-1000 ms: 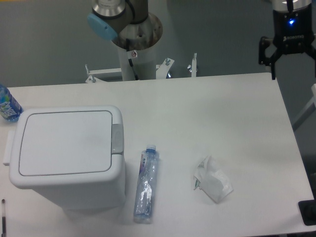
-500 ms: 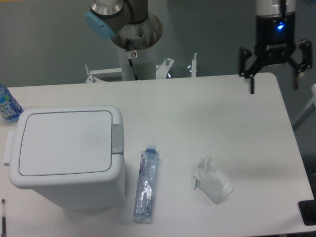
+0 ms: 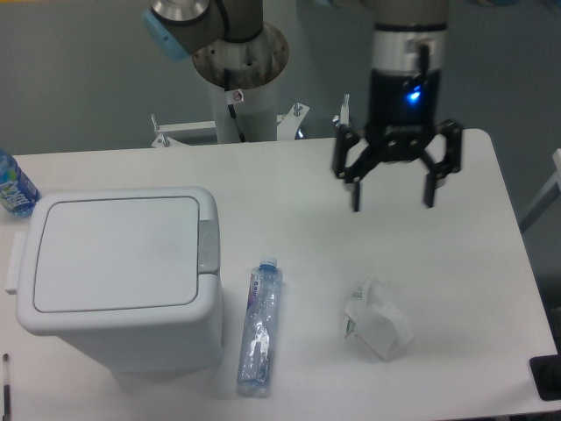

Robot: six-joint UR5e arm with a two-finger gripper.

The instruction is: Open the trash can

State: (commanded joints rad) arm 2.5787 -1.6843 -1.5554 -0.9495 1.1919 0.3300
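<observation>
— White plastic on the left, is that the trash can (image 3: 118, 272)?
— Yes. It stands at the left end of the table (image 3: 289, 184), near the front edge, with its flat lid down. The small grey tab (image 3: 209, 246) sits on the lid's right edge.
— And the gripper (image 3: 392, 199)?
— Over the right half of the table, well apart from the can, pointing down. Its two fingers are spread wide with nothing between them.
— What else lies on the table?
— A clear plastic bottle (image 3: 259, 327) on its side just beside the can's right wall, cap toward the back. A crumpled white wad of paper (image 3: 377, 318) lies right of that, in front of the gripper. Another bottle with a blue label (image 3: 13, 186) pokes in at the left edge, behind the can.
</observation>
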